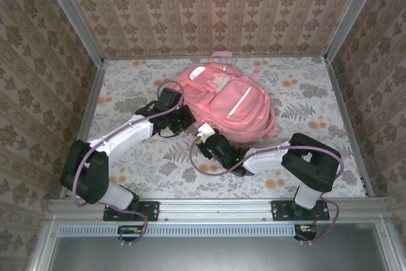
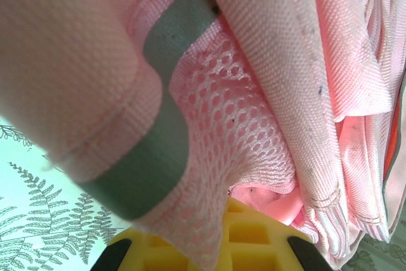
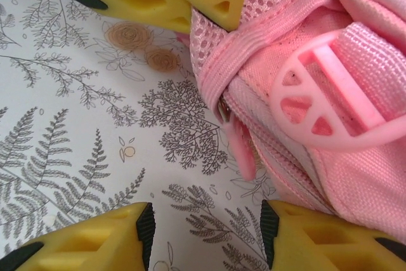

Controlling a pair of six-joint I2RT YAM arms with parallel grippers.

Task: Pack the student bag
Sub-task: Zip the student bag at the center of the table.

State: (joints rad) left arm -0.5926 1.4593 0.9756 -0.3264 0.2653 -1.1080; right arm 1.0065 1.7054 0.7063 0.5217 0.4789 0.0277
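The bag (image 1: 228, 99) lies flat on the counter (image 1: 304, 93), front pockets up, with its straps at its far end.

The left gripper (image 1: 184, 118) is at the bag's left edge. Its jaws are clenched on bag fabric. In the left wrist view, the pink mesh (image 2: 235, 112) and a grey-looking stripe (image 2: 165, 144) run down onto the gripper (image 2: 209, 245).

The right gripper (image 1: 206, 134) is at the bag's near left corner, jaws released and holding nothing. In the right wrist view the gripper (image 3: 209, 125) has one yellow finger over bare counter and the other at the bag's lower edge. Bare counter (image 3: 76, 125) lies between them, with a pink pull tab (image 3: 244, 157) and a strap beyond. A pink buckle (image 3: 323, 103) sits on the bag just past the strap.
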